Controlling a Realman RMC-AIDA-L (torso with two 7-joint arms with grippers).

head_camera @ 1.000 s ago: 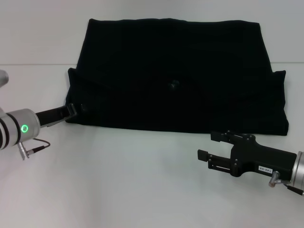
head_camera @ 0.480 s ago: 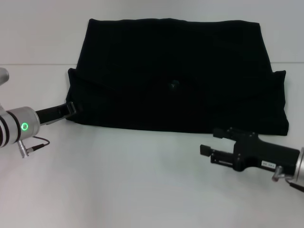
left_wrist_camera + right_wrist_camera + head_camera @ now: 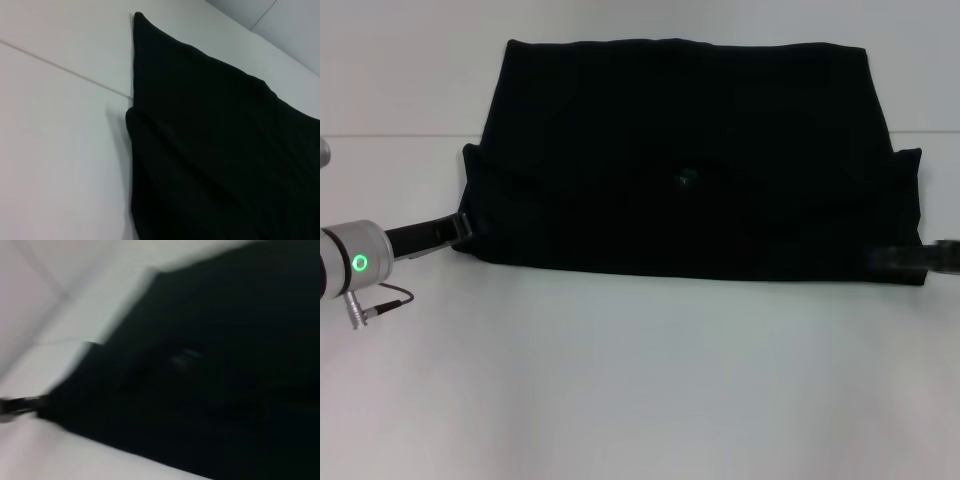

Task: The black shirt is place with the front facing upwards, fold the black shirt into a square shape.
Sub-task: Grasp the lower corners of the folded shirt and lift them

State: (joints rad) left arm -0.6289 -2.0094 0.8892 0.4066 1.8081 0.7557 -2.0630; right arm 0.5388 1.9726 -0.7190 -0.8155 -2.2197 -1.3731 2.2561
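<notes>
The black shirt lies flat on the white table as a wide folded rectangle, with a narrower layer on top and side flaps sticking out at both ends. It fills most of the left wrist view and the right wrist view. My left gripper reaches in from the left and touches the shirt's near left corner. My right gripper is a dark blur at the right edge, right at the shirt's near right corner. A small pale mark like a label shows in the middle of the shirt.
The white table stretches bare in front of the shirt. A thin seam line crosses the tabletop behind the left arm. A cable hangs by the left wrist.
My right gripper has swung from the open table in front of the shirt out to the right, up to the shirt's near right corner. The left gripper has shifted slightly left.
</notes>
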